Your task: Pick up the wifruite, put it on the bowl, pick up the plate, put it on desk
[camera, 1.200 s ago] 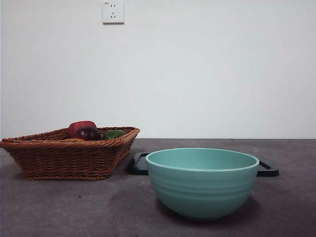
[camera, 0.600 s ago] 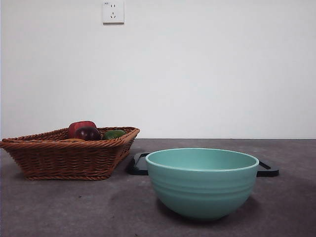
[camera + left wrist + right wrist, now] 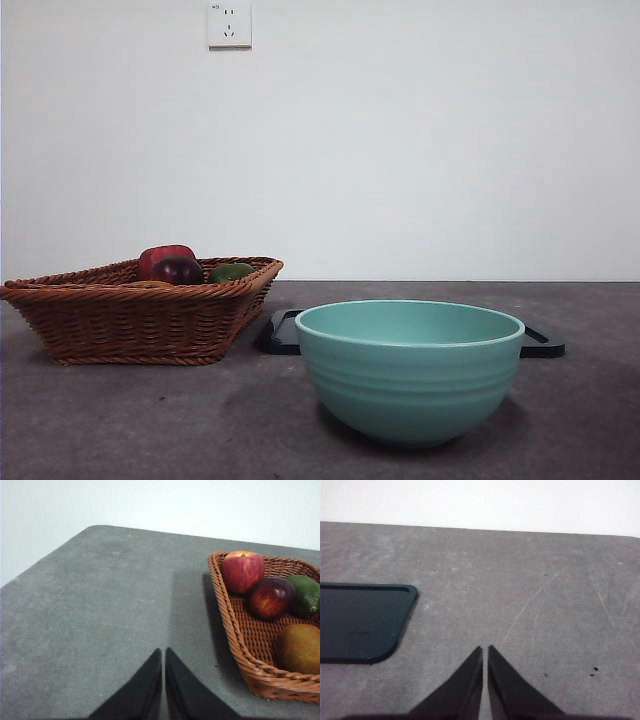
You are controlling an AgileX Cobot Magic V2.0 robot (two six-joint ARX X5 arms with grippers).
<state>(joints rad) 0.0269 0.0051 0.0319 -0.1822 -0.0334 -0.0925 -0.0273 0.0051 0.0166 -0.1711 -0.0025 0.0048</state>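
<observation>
The wifruite (image 3: 300, 647), a round brownish-orange fruit, lies in the near corner of a wicker basket (image 3: 235, 645); in the front view only a sliver of it (image 3: 148, 284) shows over the basket rim (image 3: 120, 320). The mint-teal bowl (image 3: 410, 370) stands empty on the desk (image 3: 150, 420). Behind it lies a flat black plate (image 3: 280, 333), whose corner also shows in the right wrist view (image 3: 360, 625). My left gripper (image 3: 163, 652) hovers shut over bare desk beside the basket. My right gripper (image 3: 485, 650) is shut above the desk beside the plate. Neither holds anything.
The basket also holds a red apple (image 3: 243, 571), a dark red-purple fruit (image 3: 271, 597) and a green fruit (image 3: 306, 594). A white wall with a socket (image 3: 229, 24) stands behind the table. The table's rounded far corner (image 3: 95, 528) shows in the left wrist view.
</observation>
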